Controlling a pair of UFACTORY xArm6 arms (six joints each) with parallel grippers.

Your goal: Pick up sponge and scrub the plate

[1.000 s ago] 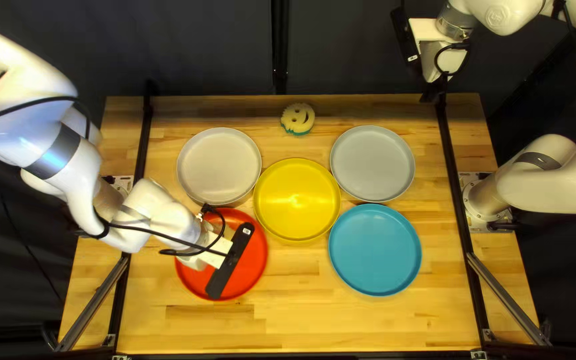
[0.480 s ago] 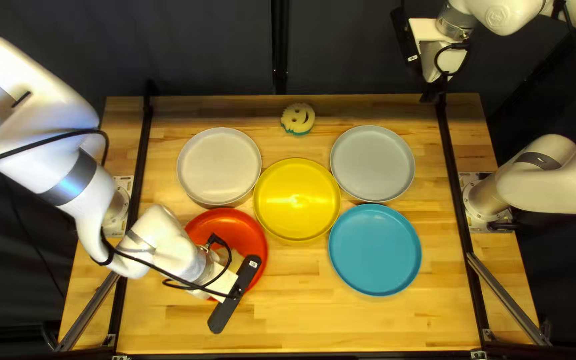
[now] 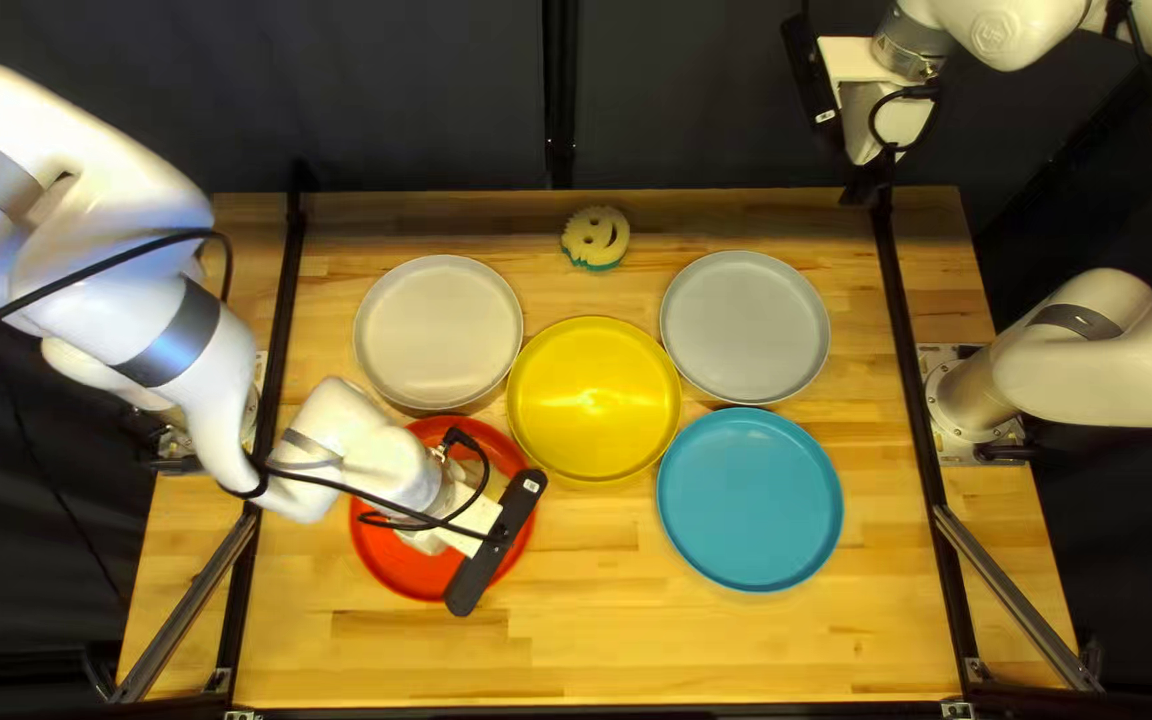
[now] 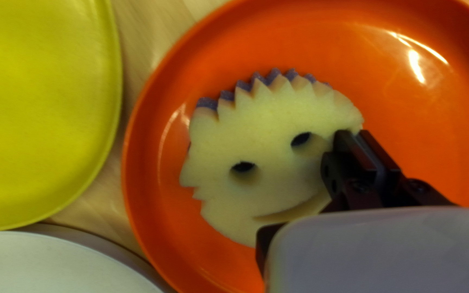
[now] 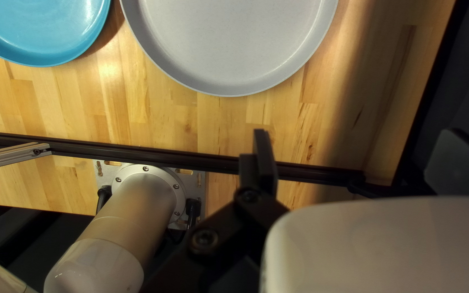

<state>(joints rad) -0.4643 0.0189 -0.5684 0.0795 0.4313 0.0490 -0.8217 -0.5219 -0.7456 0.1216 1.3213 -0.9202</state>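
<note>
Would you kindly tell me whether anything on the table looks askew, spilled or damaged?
Nothing stands out: the cream, face-shaped foam sponge is inside the round red plate, and no spill or damage shows.

The wooden table (image 3: 710, 654) bears five round plates: off-white plate (image 3: 438, 334), gray plate (image 3: 746, 327), yellow plate (image 3: 594, 400), red plate (image 3: 396, 567), blue plate (image 3: 750, 500). A smiley-face sponge (image 3: 598, 243) lies near its far edge.

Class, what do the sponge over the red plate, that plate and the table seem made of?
Sponge: matte, likely foam, by its dull, fine-textured face and cut teeth.
Red plate: glossy, probably plastic, perhaps glazed ceramic; it throws bright highlights.
Table: smooth wood, by its grain and joined strips.
</note>
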